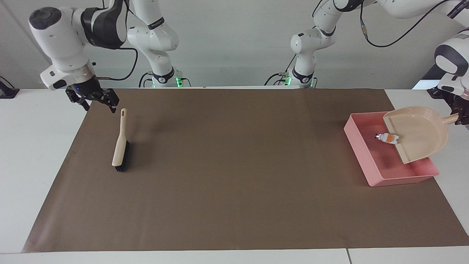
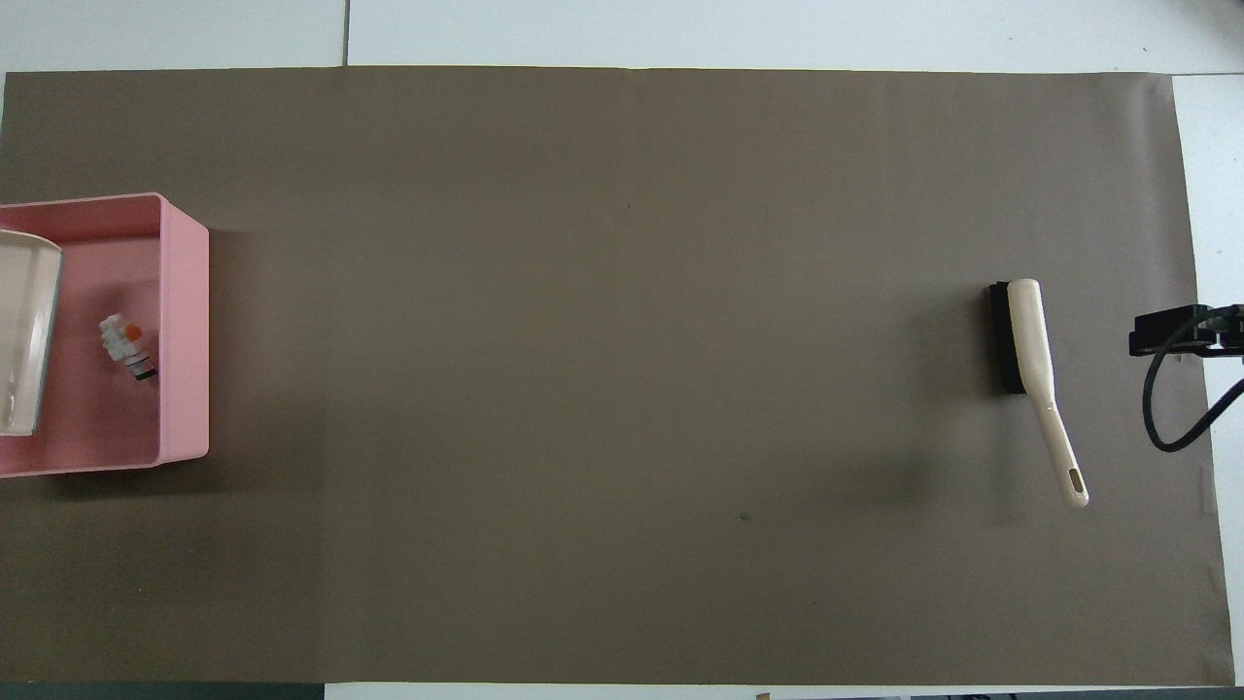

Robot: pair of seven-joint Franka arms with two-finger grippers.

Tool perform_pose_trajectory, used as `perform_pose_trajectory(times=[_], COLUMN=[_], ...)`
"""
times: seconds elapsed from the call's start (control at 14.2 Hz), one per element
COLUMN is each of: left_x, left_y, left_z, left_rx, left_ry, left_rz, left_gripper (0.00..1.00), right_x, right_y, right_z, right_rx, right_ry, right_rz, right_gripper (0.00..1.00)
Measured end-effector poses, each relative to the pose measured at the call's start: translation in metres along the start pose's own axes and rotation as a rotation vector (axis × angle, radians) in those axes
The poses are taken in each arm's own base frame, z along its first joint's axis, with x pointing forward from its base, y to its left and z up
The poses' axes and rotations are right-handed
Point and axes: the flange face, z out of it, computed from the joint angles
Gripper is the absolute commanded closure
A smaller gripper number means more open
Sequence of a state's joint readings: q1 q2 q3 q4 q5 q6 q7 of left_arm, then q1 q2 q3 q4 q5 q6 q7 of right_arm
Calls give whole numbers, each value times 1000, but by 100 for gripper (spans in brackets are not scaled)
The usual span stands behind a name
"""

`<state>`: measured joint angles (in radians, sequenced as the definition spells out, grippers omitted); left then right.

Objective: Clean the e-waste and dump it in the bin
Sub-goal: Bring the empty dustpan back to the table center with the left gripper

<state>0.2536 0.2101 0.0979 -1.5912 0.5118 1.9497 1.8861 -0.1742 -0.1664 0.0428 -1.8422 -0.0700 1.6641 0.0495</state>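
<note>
I'm working in a robotics lab, no doubt about it. My two white arms are bolted at the edge of a plain white bench (image 1: pixel 29 154), green status lights glowing at their bases (image 1: pixel 178 81), black cables (image 1: pixel 388 35) looping off the joints. A brown paper mat (image 1: pixel 234 176) covers the bench top. Behind me there's only a bare pale wall (image 1: pixel 234 44), no furniture, no household clutter — a staged test setup.
</note>
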Motion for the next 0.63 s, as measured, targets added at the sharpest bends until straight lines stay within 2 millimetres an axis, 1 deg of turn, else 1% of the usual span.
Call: perform_pose_trajectory(times=[0.14, 0.21, 0.28, 0.35, 0.42, 0.49, 0.63], left_x=[2, 2, 3, 7, 15, 25, 48], left_y=[-1, 1, 4, 7, 9, 10, 10], left_z=[-14, -23, -34, -46, -61, -75, -95], left_rx=[6, 11, 11, 4, -2, -5, -2], left_ry=[-50, -61, -63, -61, -58, -49, 4], left_rz=[5, 5, 4, 8, 18, 28, 39], left_gripper=[100, 100, 100, 100, 100, 100, 100], right_x=[-4, -3, 2, 8, 12, 16, 19], right_y=[1, 2, 3, 5, 5, 6, 5], right_z=[-40, -54, -62, -61, -54, -48, -42], right_rx=[-1, 0, 1, 1, 1, 0, -1], right_ry=[-19, -24, -27, -37, -51, -64, -76], right_rz=[72, 90, 101, 108, 110, 110, 110], right_gripper=[0, 0, 0, 0, 0, 0, 0])
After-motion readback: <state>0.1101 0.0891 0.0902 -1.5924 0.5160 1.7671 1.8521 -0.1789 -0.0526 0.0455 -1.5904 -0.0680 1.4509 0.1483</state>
